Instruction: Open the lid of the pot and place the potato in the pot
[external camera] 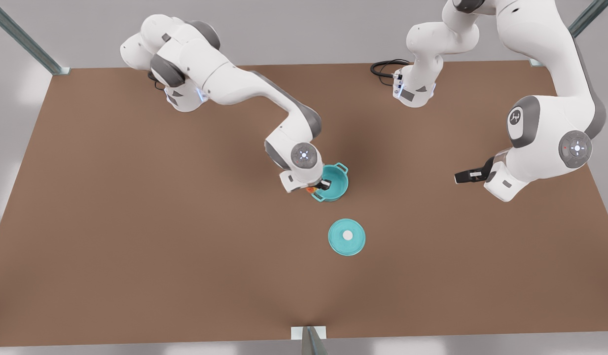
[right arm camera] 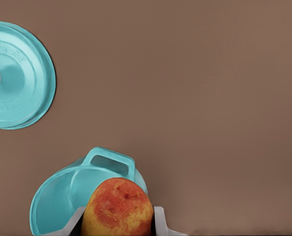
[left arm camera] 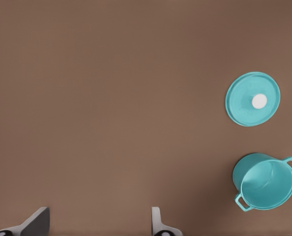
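The teal pot (external camera: 339, 178) stands uncovered in the middle of the brown table, its teal inside bare (left arm camera: 264, 183). The pot lid (external camera: 346, 237) lies flat on the table a short way nearer the front edge, white knob up (left arm camera: 252, 99). My right gripper (external camera: 319, 187), on the arm at the front view's left, is shut on the potato (external camera: 311, 189), a yellow and orange-red lump (right arm camera: 118, 209). It hovers over the pot's rim beside one loop handle (right arm camera: 109, 164). My left gripper (external camera: 467, 175) waits open at the front view's right, well away from the pot, its fingers (left arm camera: 37, 223) spread wide.
Both arm bases stand at the table's far edge, with a black cable (external camera: 385, 66) coiled beside one. Metal frame posts (external camera: 311, 340) rise at the table's edges. Bare brown tabletop (external camera: 136, 222) spreads around the pot and lid.
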You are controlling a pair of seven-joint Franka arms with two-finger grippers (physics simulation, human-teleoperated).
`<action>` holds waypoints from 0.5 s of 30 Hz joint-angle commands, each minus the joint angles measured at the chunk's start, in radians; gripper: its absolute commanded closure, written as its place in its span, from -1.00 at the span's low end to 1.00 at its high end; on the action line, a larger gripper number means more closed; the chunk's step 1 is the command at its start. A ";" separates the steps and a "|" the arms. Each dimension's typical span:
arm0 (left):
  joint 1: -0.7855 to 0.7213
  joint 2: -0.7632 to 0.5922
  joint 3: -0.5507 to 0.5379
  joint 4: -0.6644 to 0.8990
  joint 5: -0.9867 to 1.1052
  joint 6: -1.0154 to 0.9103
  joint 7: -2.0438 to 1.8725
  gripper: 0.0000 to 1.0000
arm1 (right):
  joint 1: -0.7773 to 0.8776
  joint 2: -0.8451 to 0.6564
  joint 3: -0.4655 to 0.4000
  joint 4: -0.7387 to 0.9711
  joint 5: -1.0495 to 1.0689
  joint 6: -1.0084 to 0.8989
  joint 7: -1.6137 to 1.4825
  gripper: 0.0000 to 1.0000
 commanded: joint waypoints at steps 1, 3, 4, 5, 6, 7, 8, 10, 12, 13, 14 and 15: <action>0.000 -0.001 0.000 -0.001 0.000 0.000 0.022 -1.00 | 0.017 0.019 -0.001 0.008 0.000 0.046 0.299 -0.12; 0.000 -0.001 0.000 0.001 0.000 0.000 0.022 -1.00 | 0.035 0.047 -0.001 0.026 0.000 0.097 0.297 -0.12; 0.000 -0.001 0.000 0.001 0.000 0.000 0.022 -1.00 | 0.042 0.079 -0.001 0.069 0.000 0.101 0.297 -0.12; 0.000 -0.001 0.000 0.001 0.000 0.000 0.022 -1.00 | 0.057 0.094 -0.007 0.089 0.000 0.101 0.297 -0.12; 0.000 -0.001 0.000 0.001 0.000 0.000 0.022 -1.00 | 0.057 0.096 -0.007 0.089 -0.001 0.114 0.297 -0.12; 0.000 0.000 0.000 0.001 0.000 0.000 0.020 -1.00 | 0.060 0.111 -0.004 0.091 -0.001 0.123 0.297 -0.12; 0.000 -0.001 0.000 0.001 0.000 0.000 0.020 -1.00 | 0.068 0.136 -0.006 0.112 -0.001 0.123 0.297 -0.12; 0.000 0.000 0.000 0.001 0.000 0.000 0.022 -1.00 | 0.081 0.162 -0.016 0.135 -0.001 0.123 0.297 -0.12; 0.000 0.000 0.000 0.001 0.000 0.000 0.020 -1.00 | 0.085 0.169 -0.016 0.137 -0.001 0.123 0.297 -0.13; -0.001 -0.001 0.000 0.001 0.000 0.000 0.020 -1.00 | 0.085 0.169 -0.018 0.137 -0.001 0.123 0.297 -0.13; 0.000 -0.001 0.000 0.001 0.000 0.000 0.020 -1.00 | 0.086 0.169 -0.016 0.137 -0.001 0.123 0.294 -0.65; 0.000 0.000 0.000 0.002 0.000 0.001 0.020 -1.00 | 0.086 0.168 -0.016 0.138 -0.001 0.123 0.296 -1.00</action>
